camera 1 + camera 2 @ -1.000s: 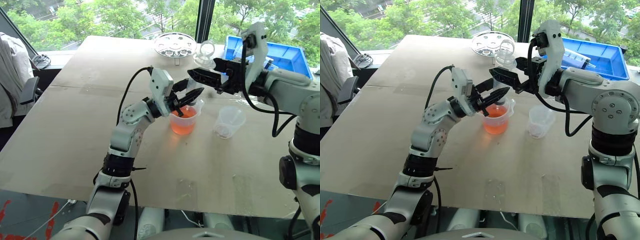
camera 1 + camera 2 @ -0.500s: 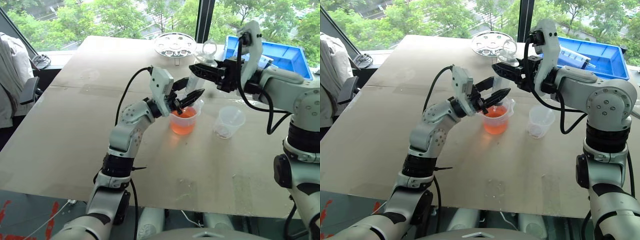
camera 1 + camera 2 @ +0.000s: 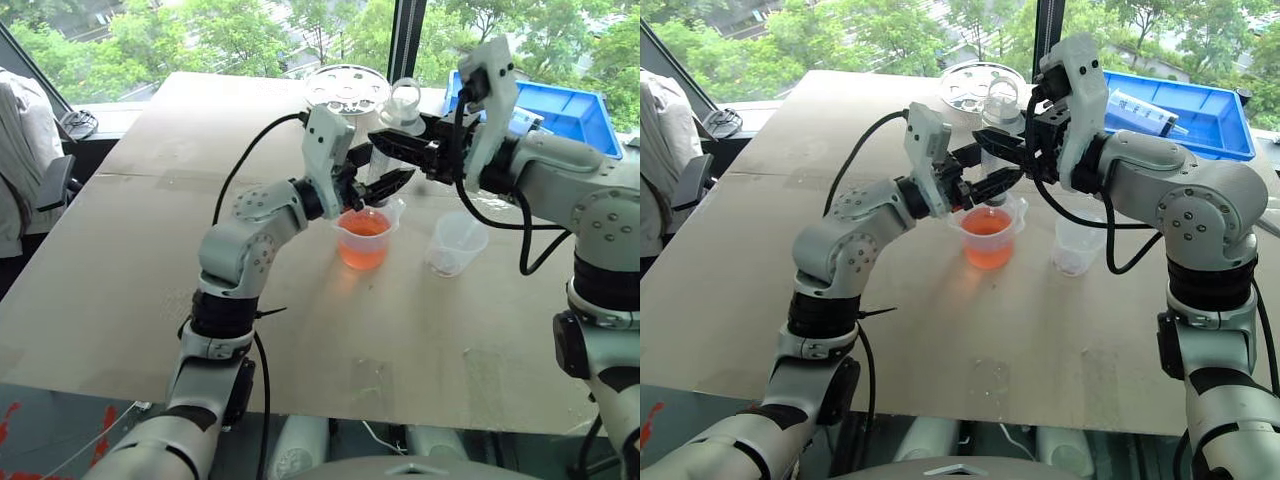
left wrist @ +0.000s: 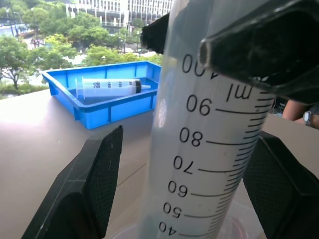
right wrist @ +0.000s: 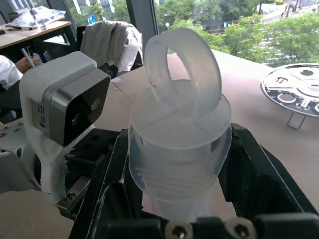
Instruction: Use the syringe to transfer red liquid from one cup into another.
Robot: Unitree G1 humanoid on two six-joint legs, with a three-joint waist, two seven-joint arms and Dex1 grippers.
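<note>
The long clear plastic syringe with the ring-shaped plunger end [image 3: 388, 140] stands upright over the clear handled beaker of orange-red liquid [image 3: 366, 236] on the pale bench [image 3: 130, 270]. The right hand [image 3: 392, 146] is clamped on its upper barrel. The left hand [image 3: 383, 184] stands open around the barrel lower down, fingers apart from it; the small clear tapered cup [image 3: 457, 243] sits just beside the beaker.

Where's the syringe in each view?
Left eye: syringe upright, top centre, over the beaker.
Right eye: top centre.
Left wrist: marked barrel down the middle.
Right wrist: ring end, centre.
Landmark: blue tray.
</note>
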